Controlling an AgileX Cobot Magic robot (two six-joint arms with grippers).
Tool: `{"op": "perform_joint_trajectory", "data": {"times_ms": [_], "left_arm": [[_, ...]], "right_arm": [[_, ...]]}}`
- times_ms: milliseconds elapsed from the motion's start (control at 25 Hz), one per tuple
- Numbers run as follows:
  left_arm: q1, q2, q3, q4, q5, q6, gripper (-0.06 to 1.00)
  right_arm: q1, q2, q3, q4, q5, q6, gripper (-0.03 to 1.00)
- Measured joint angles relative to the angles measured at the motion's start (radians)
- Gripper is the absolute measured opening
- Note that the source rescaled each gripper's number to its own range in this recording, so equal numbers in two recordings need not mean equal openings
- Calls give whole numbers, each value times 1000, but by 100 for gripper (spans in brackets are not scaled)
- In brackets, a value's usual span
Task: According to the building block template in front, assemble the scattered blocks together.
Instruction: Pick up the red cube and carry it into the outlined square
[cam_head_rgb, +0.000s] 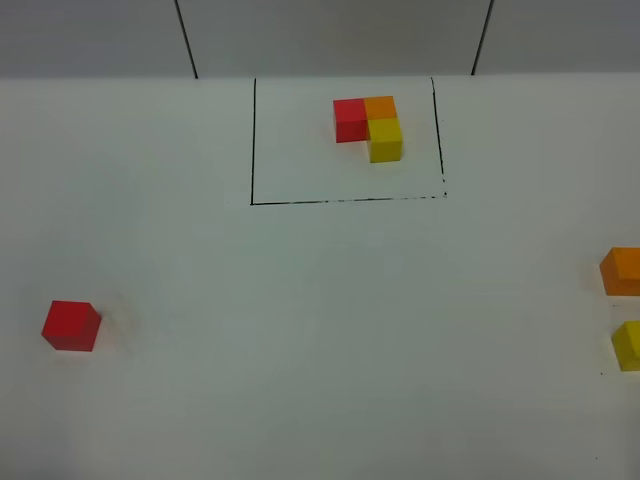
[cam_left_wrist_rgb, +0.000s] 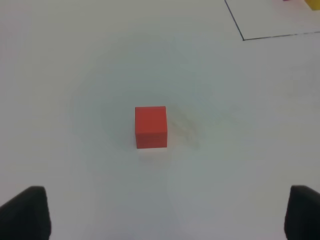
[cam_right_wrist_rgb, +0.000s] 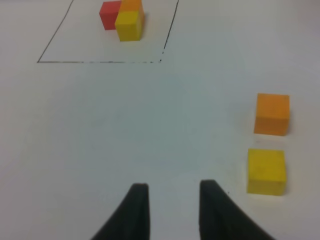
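The building block template (cam_head_rgb: 368, 125) is an L of red, orange and yellow cubes inside a black drawn frame at the far middle of the table; it also shows in the right wrist view (cam_right_wrist_rgb: 123, 17). The scattered red block (cam_head_rgb: 71, 325) lies alone at the near left. My left gripper (cam_left_wrist_rgb: 167, 210) hangs open above the table, short of the red block (cam_left_wrist_rgb: 150, 127). The orange block (cam_head_rgb: 622, 271) and yellow block (cam_head_rgb: 628, 345) sit at the right edge. My right gripper (cam_right_wrist_rgb: 172, 192) is shut and holds nothing, with the orange block (cam_right_wrist_rgb: 272, 114) and yellow block (cam_right_wrist_rgb: 266, 171) off to its side.
The black frame line (cam_head_rgb: 345, 200) runs across the white table in front of the template. Two dark seams (cam_head_rgb: 186, 40) cross the back wall. Neither arm shows in the exterior high view.
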Motion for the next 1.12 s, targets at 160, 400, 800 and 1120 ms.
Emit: {"op": "perform_joint_trajectory", "data": {"times_ms": [160,400,800,1120], "left_arm": [[0,0,0,0,0,0,100],[0,0,0,0,0,0,99],[0,0,0,0,0,0,98],[0,0,0,0,0,0,95]], "right_arm": [[0,0,0,0,0,0,0],[0,0,0,0,0,1,0],[0,0,0,0,0,0,0],[0,0,0,0,0,0,0]]}}
